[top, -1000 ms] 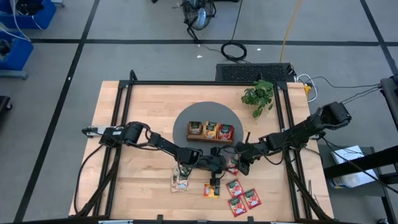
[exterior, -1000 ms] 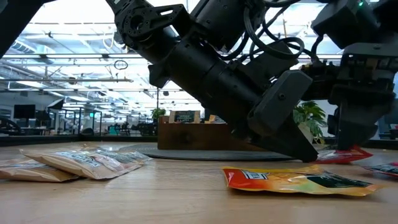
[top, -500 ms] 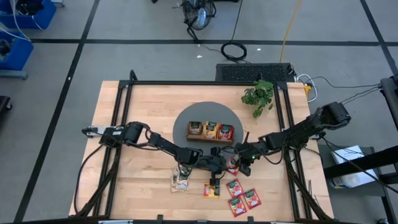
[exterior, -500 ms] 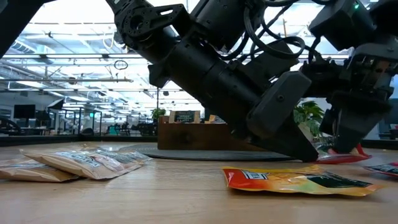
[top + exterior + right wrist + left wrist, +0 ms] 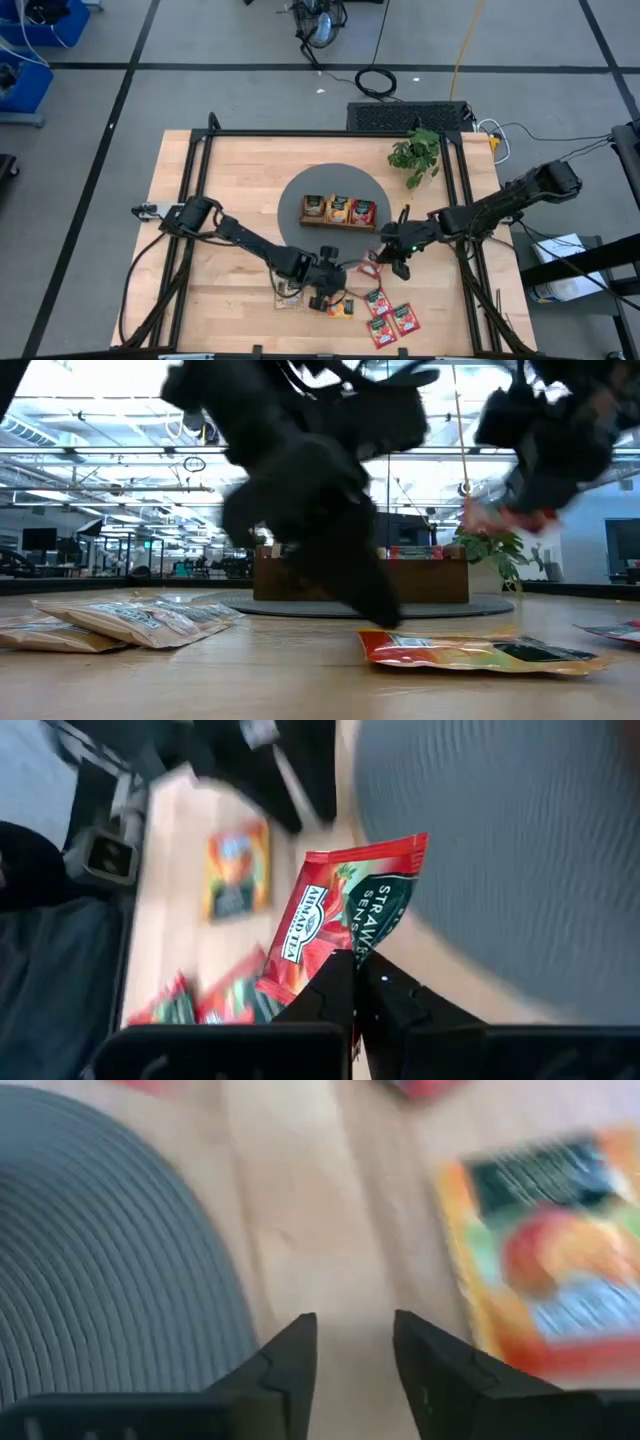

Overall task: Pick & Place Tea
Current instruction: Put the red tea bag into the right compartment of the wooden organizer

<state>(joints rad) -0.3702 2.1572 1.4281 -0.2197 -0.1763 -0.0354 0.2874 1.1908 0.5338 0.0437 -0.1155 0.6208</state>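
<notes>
My right gripper [image 5: 384,261] is shut on a red tea sachet [image 5: 345,915] and holds it above the wood just off the grey mat's [image 5: 295,200] near right rim; the low view shows this red sachet [image 5: 497,520] high in the air. My left gripper [image 5: 355,1350] hovers open over bare wood, between the mat [image 5: 100,1270] and an orange sachet [image 5: 545,1250] lying flat. The wooden tray [image 5: 340,211] with sachets in its compartments stands on the mat. My right gripper pinches the red sachet by one edge [image 5: 343,956] between its two fingers. The fingers come slanting down from the table's right side. The sachet is lifted clear of the table and sticks out tilted beyond the fingertips.
Cream sachets [image 5: 290,295] lie near the front edge to the left of the orange sachet [image 5: 340,308], and three red sachets [image 5: 392,318] lie to its right. A small potted plant [image 5: 415,155] stands at the far right. Black frame rails run along the table's sides.
My right gripper has risen with the red sachet, which lay on the wood and now hangs clear of it. My left gripper has drawn back from beside that sachet toward the table's left side, rising a little.
</notes>
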